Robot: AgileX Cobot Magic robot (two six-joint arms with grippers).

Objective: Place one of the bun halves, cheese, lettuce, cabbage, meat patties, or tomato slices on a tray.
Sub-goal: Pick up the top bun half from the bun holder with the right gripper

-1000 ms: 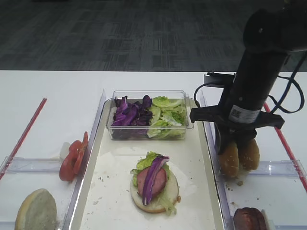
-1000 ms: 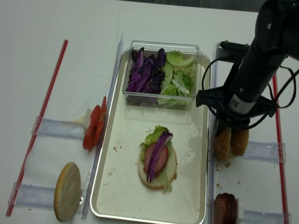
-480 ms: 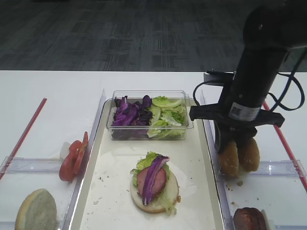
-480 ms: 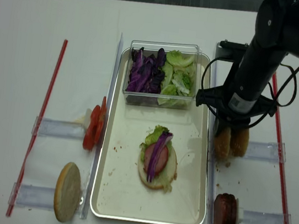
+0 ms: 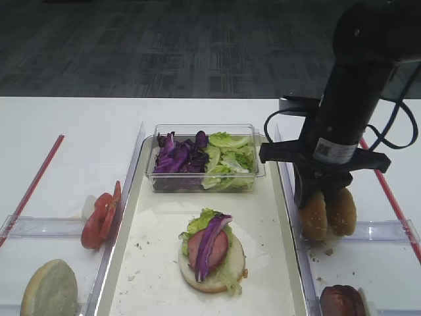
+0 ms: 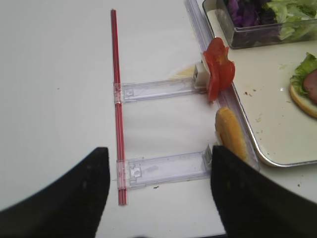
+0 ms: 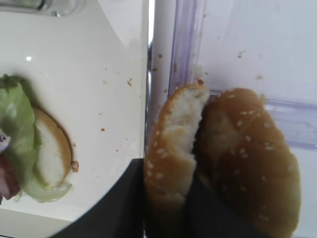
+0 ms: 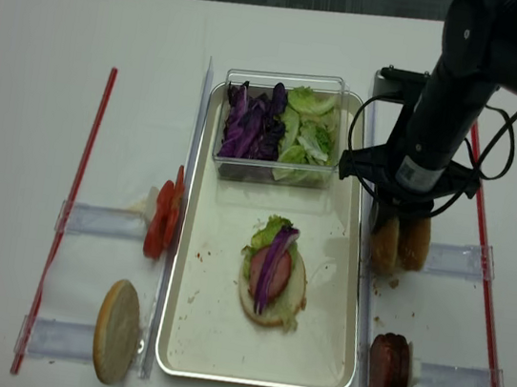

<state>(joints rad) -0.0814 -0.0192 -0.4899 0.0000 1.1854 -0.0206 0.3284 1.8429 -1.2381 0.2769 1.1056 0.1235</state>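
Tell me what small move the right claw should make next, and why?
Probably lift straight up. The right claw grips one seeded bun, which stands on edge against a second bun beside the tray. Rising first should free it before moving over the open burger.

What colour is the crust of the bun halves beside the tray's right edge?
Golden-brown with pale sesame seeds on the bun halves; clearest in the right wrist view.

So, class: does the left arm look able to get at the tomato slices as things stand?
Probably yes. The tomato slices stand upright just outside the tray on that arm's side, nothing covers them, and the left gripper looks open with only a clear plastic holder and a bun half between.
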